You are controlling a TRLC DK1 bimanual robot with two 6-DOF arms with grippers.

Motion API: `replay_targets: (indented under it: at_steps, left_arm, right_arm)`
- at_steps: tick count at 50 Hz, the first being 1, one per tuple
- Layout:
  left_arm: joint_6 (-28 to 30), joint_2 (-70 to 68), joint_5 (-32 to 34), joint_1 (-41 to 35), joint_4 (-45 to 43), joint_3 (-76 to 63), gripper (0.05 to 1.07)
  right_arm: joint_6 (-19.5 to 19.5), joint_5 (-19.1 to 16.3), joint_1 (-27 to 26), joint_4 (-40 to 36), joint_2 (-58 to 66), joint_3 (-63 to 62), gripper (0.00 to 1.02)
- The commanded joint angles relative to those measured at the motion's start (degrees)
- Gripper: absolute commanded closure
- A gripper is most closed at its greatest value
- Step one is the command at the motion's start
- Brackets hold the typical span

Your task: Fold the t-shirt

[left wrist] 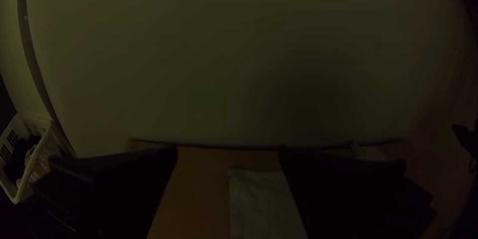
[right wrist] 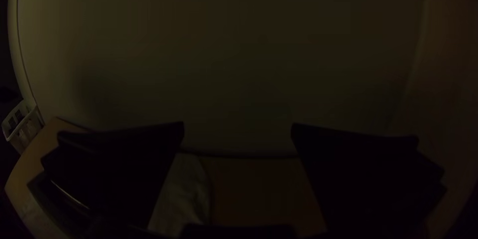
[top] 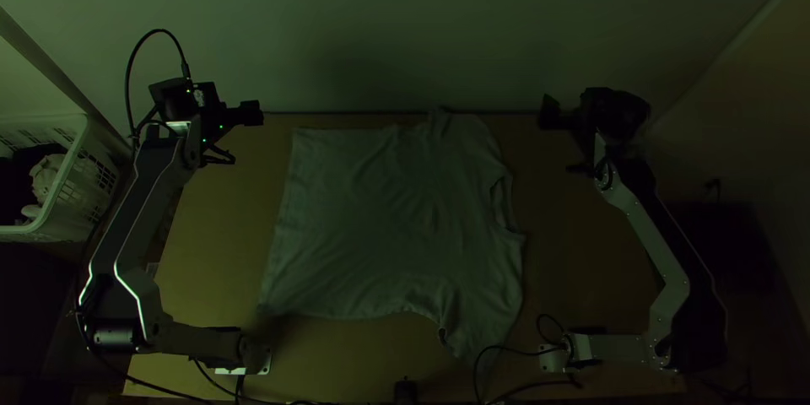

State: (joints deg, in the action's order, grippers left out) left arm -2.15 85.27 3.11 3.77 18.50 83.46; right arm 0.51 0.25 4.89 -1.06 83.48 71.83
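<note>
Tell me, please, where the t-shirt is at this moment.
In the top view, the t-shirt lies spread on the table, between the left arm and the right arm, its neck opening toward the latter.

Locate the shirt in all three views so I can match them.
Top view: shirt spread mid-picture on the table, between the grippers' sides.
Left wrist view: part of it seen through the open left gripper, bare wood alongside.
Right wrist view: part of it seen through the open right gripper, against one finger, bare wood on its other side.
Shared landmark: white basket.
</note>
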Motion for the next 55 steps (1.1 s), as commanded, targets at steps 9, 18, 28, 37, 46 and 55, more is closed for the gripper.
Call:
replay_targets:
  at_steps: [9,18,28,37,46,55]
  left_arm:
    - [-2.68,13.07,-0.48,-1.05,4.61,10.23,0.11]
    - [-3.3,21.86,-0.48,-1.66,7.43,15.86,0.11]
    - [-3.47,30.74,-0.57,-2.01,10.33,22.8,0.17]
    - [-3.3,38.04,-1.44,-2.63,12.79,29.65,0.17]
    - [-2.94,44.28,-2.68,-3.51,15.16,36.6,0.17]
    - [-1.27,49.55,-6.98,-4.74,19.2,42.22,0.17]
  right_arm:
    - [2.56,0.36,2.23,-0.52,10.91,7.01,0.04]
    - [5.02,0.36,2.94,-2.1,17.15,11.66,0.04]
    - [7.31,0.36,3.82,-7.64,24.8,19.22,0.04]
    - [8.63,0.28,4.17,-11.16,30.6,25.46,0.04]
    - [9.51,0.36,4.61,-14.15,35.26,30.47,0.04]
    - [10.82,0.36,4.7,-15.02,37.81,32.93,0.04]
